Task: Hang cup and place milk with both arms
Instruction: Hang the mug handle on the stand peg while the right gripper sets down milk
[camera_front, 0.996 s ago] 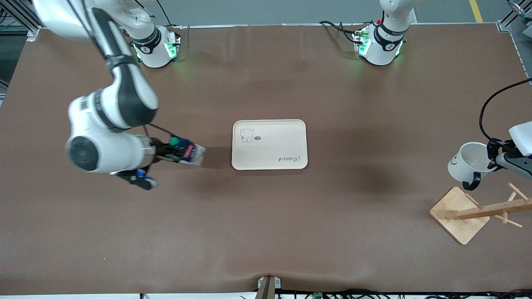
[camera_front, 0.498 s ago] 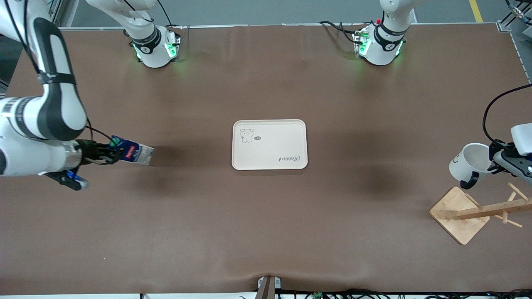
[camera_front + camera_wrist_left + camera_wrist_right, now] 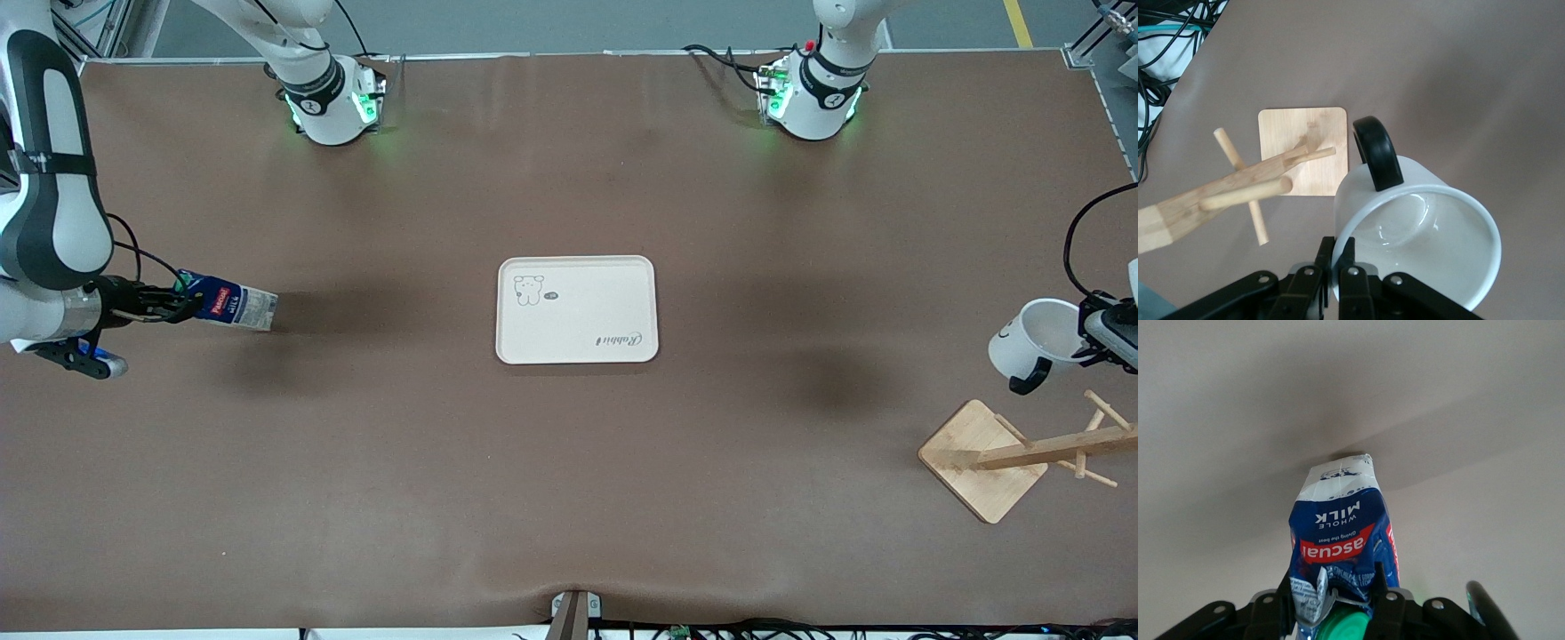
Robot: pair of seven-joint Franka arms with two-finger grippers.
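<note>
Over the last second the right gripper (image 3: 173, 305) has carried the milk (image 3: 228, 302) away from the tray (image 3: 576, 309) toward the right arm's end of the table, so the carton now hangs well apart from the tray; judged against the task, this widens the gap to the likeliest placing spot and a return pass would be needed. The left gripper (image 3: 1092, 336) has drifted outward too, taking the cup (image 3: 1036, 344) slightly farther from the tray while keeping it above the rack (image 3: 1022, 455). Both claws are clenched on their loads: the right one pinches the carton at its capped end, the carton hanging tilted in the air, base down; the left one nips the cup's rim, mouth tilted, loop handle (image 3: 1378, 152) facing the pegs (image 3: 1248, 195). The carton is creased coated card, dark blue with a red band and pale base. The cup is smooth glossy white with a thick black handle. The rack is pale bamboo: a square rounded base and a post with round dowels. The tray is matte cream, rounded, printed with a bear.
</note>
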